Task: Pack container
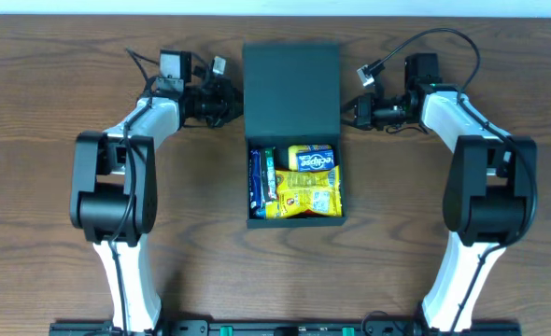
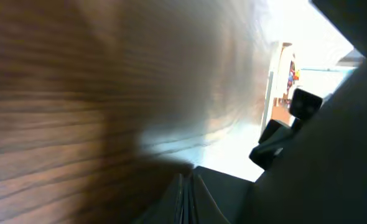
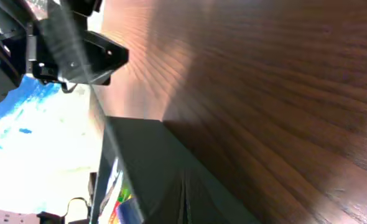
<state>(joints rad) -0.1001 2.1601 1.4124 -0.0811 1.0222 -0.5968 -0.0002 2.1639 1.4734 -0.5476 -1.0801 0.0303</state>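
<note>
The dark teal container sits mid-table. Its flap lid stands open behind the compartment, which holds several snack packets: blue ones on the left, yellow ones on the right. My left gripper is at the lid's left edge and my right gripper is at its right edge. In the left wrist view the fingers are pressed together on a thin dark edge. In the right wrist view the fingers are closed the same way against the lid, and the packets show beneath it.
The wooden table surrounds the box. Cables loop from both wrists near the table's far edge. The arm bases stand at the front left and front right.
</note>
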